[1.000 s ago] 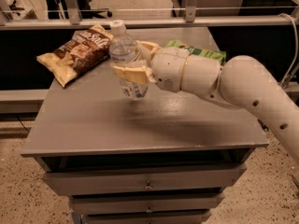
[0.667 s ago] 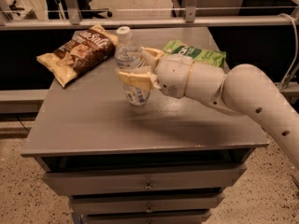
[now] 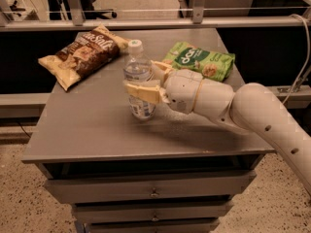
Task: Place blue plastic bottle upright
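A robot's end effector (image 3: 140,76) is releasing the blue plastic bottle (image 3: 141,107) near the middle of a grey table (image 3: 87,130). Its two tan fingers (image 3: 144,91) are opening around the bottle: one lies across the side of the bottle facing the camera, and the other reaches around the far side. The bottle stands upright with its white cap (image 3: 135,45) on top. Its base is at the table's surface, though whether it rests there under its own weight cannot be told. The writing on its pale label cannot be read.

The white arm (image 3: 262,115) comes in from the right edge of the camera view and crosses above the table's front right corner.

A brown and cream snack bag (image 3: 82,55) lies flat at the back left of the table, apart from the bottle, and the word "Salt" can be read in white script on it. A green snack bag (image 3: 201,62) lies at the back right, just behind the end effector's wrist. Its large white lettering appears to read "pop".

Drawers (image 3: 150,186) with small metal pulls sit below the table top.
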